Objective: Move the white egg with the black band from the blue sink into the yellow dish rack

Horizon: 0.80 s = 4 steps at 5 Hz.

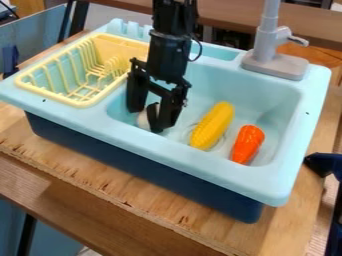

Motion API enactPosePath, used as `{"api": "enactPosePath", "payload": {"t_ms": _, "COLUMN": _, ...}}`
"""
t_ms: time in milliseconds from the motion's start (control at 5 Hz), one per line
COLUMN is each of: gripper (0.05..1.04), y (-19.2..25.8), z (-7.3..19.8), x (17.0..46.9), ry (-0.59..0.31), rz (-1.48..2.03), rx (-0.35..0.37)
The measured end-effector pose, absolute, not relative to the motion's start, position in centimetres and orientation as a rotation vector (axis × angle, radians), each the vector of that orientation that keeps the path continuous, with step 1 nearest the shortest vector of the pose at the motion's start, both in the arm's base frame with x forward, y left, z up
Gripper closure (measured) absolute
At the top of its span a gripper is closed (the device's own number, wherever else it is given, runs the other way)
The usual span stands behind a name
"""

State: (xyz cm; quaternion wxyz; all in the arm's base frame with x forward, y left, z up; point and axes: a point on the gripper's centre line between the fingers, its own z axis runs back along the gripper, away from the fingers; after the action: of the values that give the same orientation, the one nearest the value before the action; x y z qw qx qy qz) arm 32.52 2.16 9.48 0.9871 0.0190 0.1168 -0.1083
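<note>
The black gripper (pixel 148 119) hangs down into the left part of the light blue sink basin (pixel 274 105), low near its front wall. Right at it is a whitish object (pixel 143 121), largely hidden behind the gripper, so its shape and whether it is held are unclear. To the right, a yellow corn cob (pixel 212 125) lies in the basin with its upper end tilted away from the front edge. An orange carrot-like toy (pixel 248 144) lies beside the corn, near the basin's front right.
A yellow dish rack (pixel 81 103) sits left of the basin, close to the arm. The grey faucet (pixel 275 59) rises at the sink's back right. The basin's raised rim surrounds the gripper's low position. A wooden table (pixel 127 187) supports the sink.
</note>
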Motion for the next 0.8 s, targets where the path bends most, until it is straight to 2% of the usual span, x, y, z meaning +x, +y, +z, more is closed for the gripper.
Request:
{"api": "enactPosePath", "payload": {"t_ms": 200, "gripper": 0.083, "y": 1.75, "z": 9.17, "x": 33.57, "ry": 0.214, "rz": -0.203, "rx": -0.004}}
{"api": "enactPosePath", "payload": {"t_ms": 400, "gripper": 0.142, "y": 1.73, "z": 8.97, "x": 34.30, "ry": 0.209, "rz": -0.201, "rx": -0.003}}
{"api": "enactPosePath", "payload": {"t_ms": 600, "gripper": 0.412, "y": 1.56, "z": 8.90, "x": 33.83, "ry": 0.229, "rz": -0.215, "rx": 0.009}}
{"api": "enactPosePath", "payload": {"t_ms": 800, "gripper": 0.594, "y": 0.82, "z": 9.35, "x": 33.36, "ry": 0.273, "rz": -0.263, "rx": 0.054}}
